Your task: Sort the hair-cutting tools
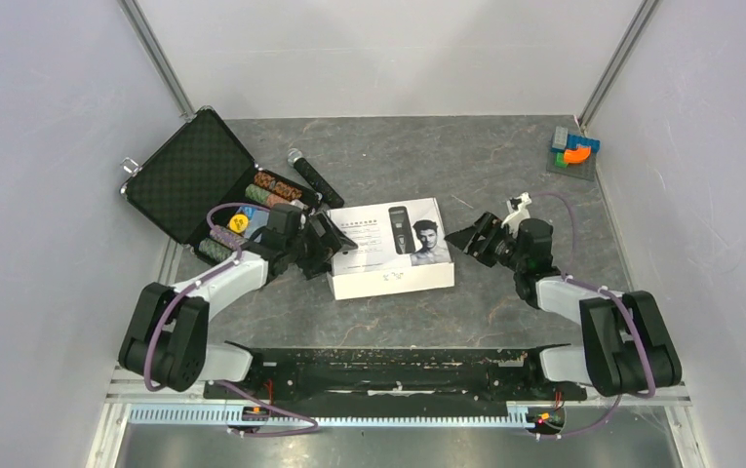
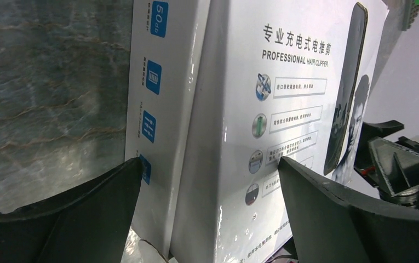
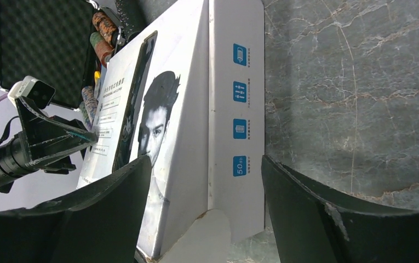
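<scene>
Nearest the lens, the left gripper is found released. Its dark fingers are spread wide to either side of one end of the white hair clipper box; contact with the card cannot be confirmed. The right gripper is likewise found unclenched, is aimed at the opposite end of the box, and nothing is grasped.

The box is laid flat at the middle of the table, apparently shut. No clipper or comb attachment is seen loose, so the hair-cutting tools are judged to be inside it.

The two-sided approach is judged to serve for steadying and opening the box. An open black case holding poker chips and a microphone are noted just beyond.
</scene>
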{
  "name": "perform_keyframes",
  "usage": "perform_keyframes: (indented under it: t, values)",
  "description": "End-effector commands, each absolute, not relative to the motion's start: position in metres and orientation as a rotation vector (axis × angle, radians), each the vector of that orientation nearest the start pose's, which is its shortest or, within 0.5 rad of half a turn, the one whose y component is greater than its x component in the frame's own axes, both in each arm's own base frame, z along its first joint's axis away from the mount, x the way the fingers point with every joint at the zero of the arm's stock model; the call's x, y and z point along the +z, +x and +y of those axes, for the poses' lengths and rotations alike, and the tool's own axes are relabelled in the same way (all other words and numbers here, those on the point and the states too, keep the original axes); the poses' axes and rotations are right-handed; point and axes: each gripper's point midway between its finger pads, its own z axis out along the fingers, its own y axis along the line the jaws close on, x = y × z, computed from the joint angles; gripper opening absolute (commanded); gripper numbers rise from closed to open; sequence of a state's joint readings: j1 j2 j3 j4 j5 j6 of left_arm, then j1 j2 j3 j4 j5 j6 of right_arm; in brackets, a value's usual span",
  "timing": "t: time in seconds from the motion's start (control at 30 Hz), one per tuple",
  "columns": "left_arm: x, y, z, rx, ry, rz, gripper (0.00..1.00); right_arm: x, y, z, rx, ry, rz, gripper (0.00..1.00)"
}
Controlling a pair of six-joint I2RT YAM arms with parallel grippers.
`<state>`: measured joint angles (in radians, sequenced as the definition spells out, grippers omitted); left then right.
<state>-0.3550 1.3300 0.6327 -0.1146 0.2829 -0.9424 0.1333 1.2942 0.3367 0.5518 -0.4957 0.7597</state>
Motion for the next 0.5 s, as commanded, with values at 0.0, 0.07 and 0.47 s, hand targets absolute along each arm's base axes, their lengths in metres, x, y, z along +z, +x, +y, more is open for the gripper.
perform_keyframes:
  t: [0.0, 0.07, 0.47]
  values:
    - [0.097, 0.306, -0.214, -1.08, -0.612, 2.383, 1.0, 0.116, 0.334, 0.155, 1.079, 0.251, 1.965, 0.76]
    - [0.102, 0.32, -0.221, -1.104, -0.603, 2.364, 1.0, 0.119, 0.344, 0.153, 1.056, 0.232, 1.96, 0.75]
    - [0.11, 0.343, -0.209, -0.915, -0.408, 2.329, 1.0, 0.12, 0.331, 0.133, 0.849, -0.033, 1.965, 0.75]
